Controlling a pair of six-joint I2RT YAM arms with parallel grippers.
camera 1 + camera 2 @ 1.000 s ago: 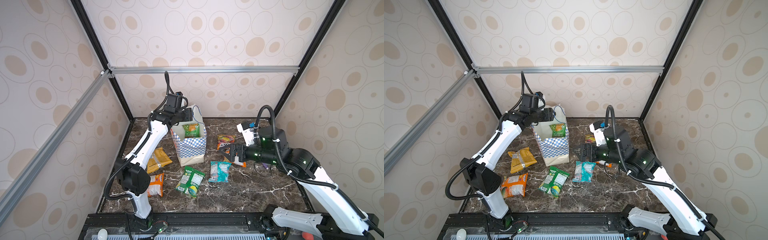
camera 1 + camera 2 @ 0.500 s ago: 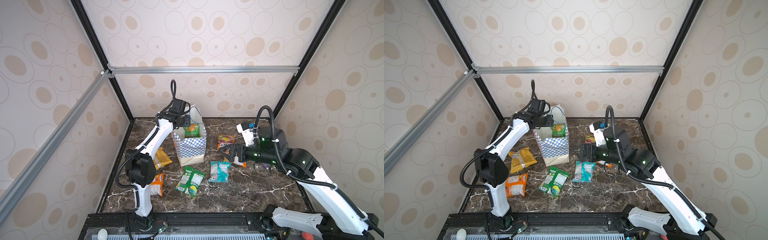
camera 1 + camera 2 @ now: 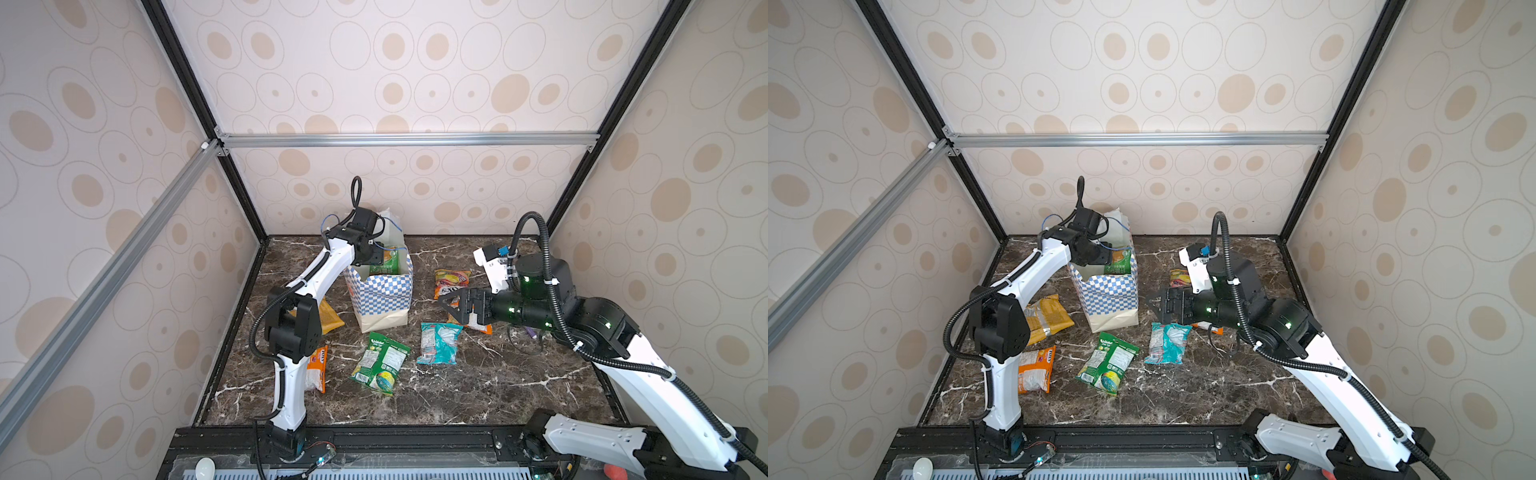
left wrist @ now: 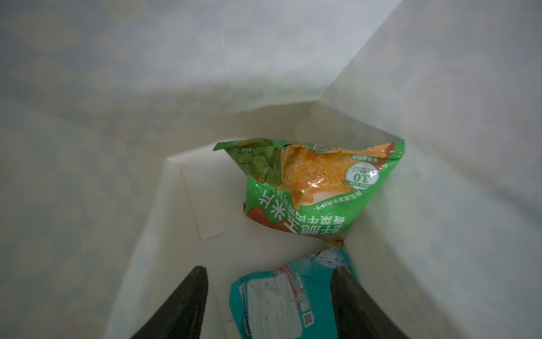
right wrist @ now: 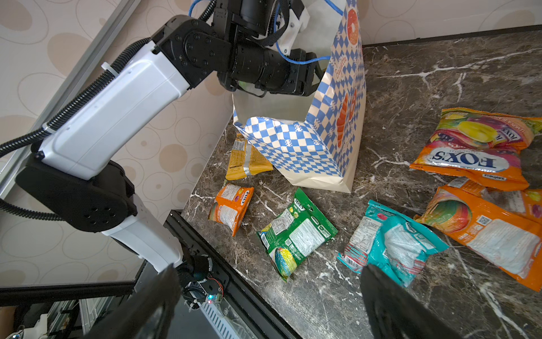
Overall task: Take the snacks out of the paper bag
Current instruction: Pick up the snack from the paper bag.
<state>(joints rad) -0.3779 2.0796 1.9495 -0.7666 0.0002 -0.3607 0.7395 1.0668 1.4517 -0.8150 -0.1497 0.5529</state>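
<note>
Paper bag (image 3: 382, 291): standing on the marble table (image 3: 478, 386) near the rear wall, mouth open.
Snacks inside: I see two in the left wrist view, an inner green packet (image 4: 316, 187) leaning in a corner and an inner teal packet (image 4: 293, 302) nearer the camera.
Left gripper (image 4: 268, 268): down in the bag mouth; jaws apart, straddling the inner teal packet; I see no clamp on it.
Right gripper (image 5: 271, 268): jaws wide apart, empty, hovering above the table beside the bag.
Snacks outside: six on the table. Mustard packet (image 3: 332, 320) and small orange packet (image 3: 1034, 370) on the left arm's side; outer green packet (image 3: 380, 363) and outer teal packet (image 3: 438, 343) in front of the bag; FOX'S packet (image 3: 451, 280) and orange-and-white packet (image 5: 484, 232) on the right arm's side.
</note>
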